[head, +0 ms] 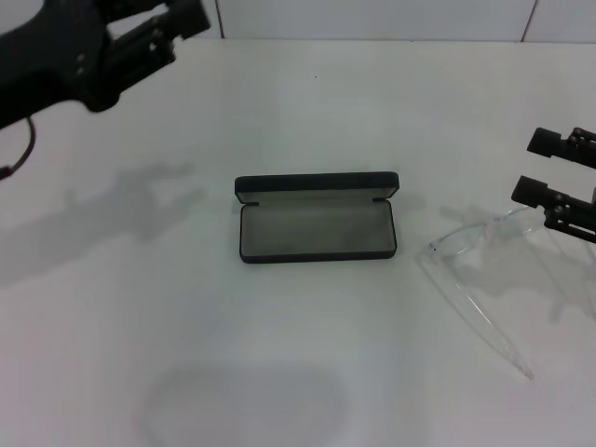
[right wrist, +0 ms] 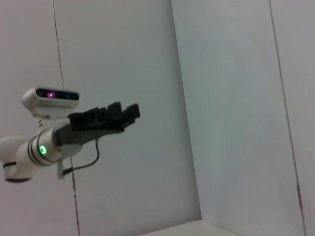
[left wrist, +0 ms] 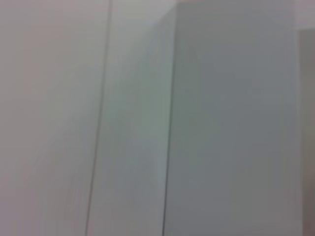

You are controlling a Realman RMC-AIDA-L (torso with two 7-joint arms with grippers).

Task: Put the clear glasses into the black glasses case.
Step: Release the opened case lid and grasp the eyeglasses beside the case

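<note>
The matte black rectangular hinged glasses case lies open at the centre of the white desk, lid raised at the far side and grey lining exposed. The transparent, colourless wraparound plastic glasses lie on the desk to the right of the case, apart from it, with one long thin temple arm running toward the near edge. The right gripper is at the right edge of the head view, directly over the lens end of the glasses; its two black fingers stand spread apart and hold nothing. The left gripper is raised at the far left, well clear of both items; it is slightly open, and nothing is seen in it. Hazards from this state: the clear plastic offers little visual contrast, so the closing fingers may miss the thin frame or catch only a temple arm, leaving the glasses to swing or slip. A grip on the curved lens may slide. An unfolded temple arm may catch the case rim or lid and shift the unsecured case.
</note>
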